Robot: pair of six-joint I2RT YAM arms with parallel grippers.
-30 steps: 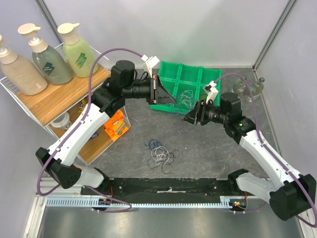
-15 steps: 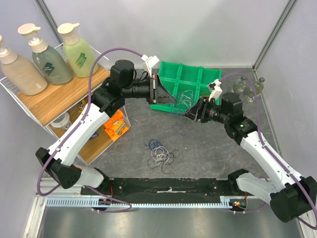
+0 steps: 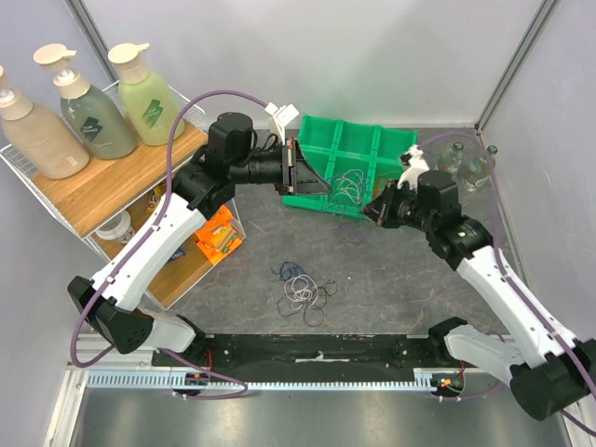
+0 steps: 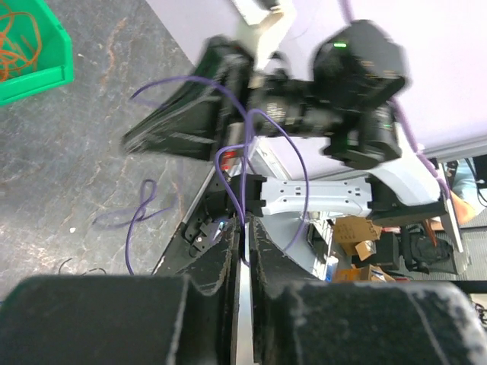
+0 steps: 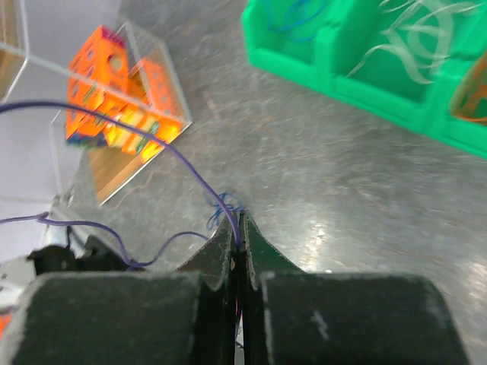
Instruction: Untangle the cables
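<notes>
RISK | I'm pinching the purple cable (image 5: 183,161) in left end effector (image 4: 243,228) and right end effector (image 5: 237,220), 9-to-3 o'clock | overpulling risking slip or tightened knot

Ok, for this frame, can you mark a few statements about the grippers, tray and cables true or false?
1. The left gripper and right gripper are each shut on a thin purple cable. True.
2. The green tray is empty. False: looped cables lie in its compartments.
3. A pile of loose cables lies on the table between the two arms. True.
4. The pump bottles stand on the table. False: they stand on the wooden shelf at the left.
</notes>
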